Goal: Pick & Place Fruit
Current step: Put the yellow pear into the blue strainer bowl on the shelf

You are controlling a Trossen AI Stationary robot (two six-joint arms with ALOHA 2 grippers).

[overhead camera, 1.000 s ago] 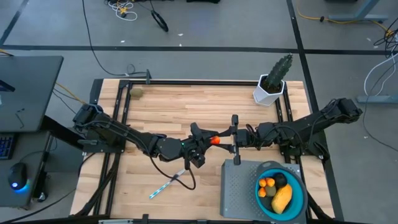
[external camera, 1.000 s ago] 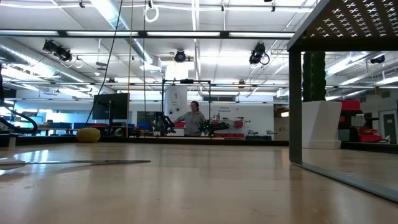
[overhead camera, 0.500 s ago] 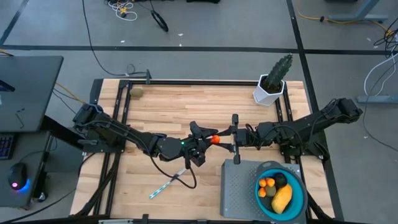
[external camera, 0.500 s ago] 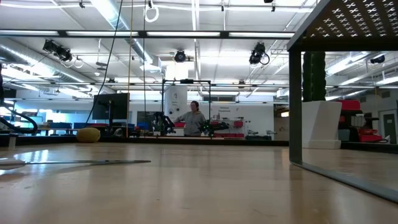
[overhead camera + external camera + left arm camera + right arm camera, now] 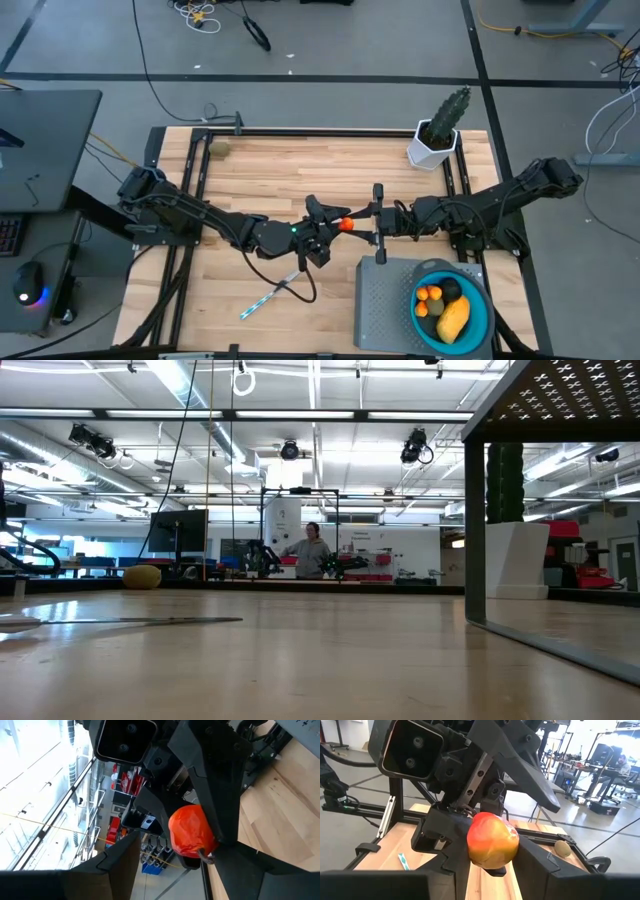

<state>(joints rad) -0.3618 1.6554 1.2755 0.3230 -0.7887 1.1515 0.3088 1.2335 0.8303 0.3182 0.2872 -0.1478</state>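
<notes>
Overhead, the left gripper (image 5: 330,222) and right gripper (image 5: 362,224) meet mid-table around a red-orange fruit (image 5: 345,224); a blue bowl (image 5: 480,300) already holds several pieces. An olive oval fruit (image 5: 220,148) waits at the far left corner. The low view shows that oval only. Both wrist views show the right gripper clamping the fruit, the left's fingers spread beside it: seemingly a handover.

Bright overhead light, soft shadows

Two dark six-joint arms, stretched inward; left gripper (image 5: 326,222) and right gripper (image 5: 362,223) meet tip-to-tip at frame centre, left jaws parted.
</notes>
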